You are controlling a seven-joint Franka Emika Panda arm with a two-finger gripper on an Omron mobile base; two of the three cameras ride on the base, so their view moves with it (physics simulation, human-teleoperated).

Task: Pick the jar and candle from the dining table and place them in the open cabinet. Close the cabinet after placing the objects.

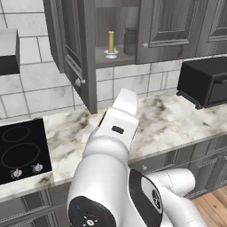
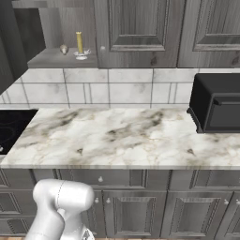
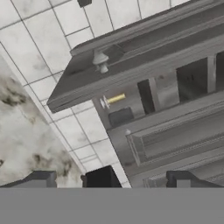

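Left base view: the candle [image 1: 111,43] and the jar [image 1: 130,41] stand on the cabinet [image 1: 88,53] shelf, door ajar.

Right base view: candle on that shelf.

Hand view: the gripper [image 3: 111,179], spread and empty, faces the cabinet; closing the door seems next, probably by pushing its outer face.

The jar [image 1: 130,41] stands half hidden behind the closed cabinet door [image 1: 166,29]. The picture's right edge cuts the black appliance [image 1: 206,82].

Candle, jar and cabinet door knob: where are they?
candle [image 1: 111,41], left base view, middle of the yellow stick.
jar [image 1: 130,42], left base view, its dark side.
cabinet door knob [image 1: 80,82], left base view, round tip.
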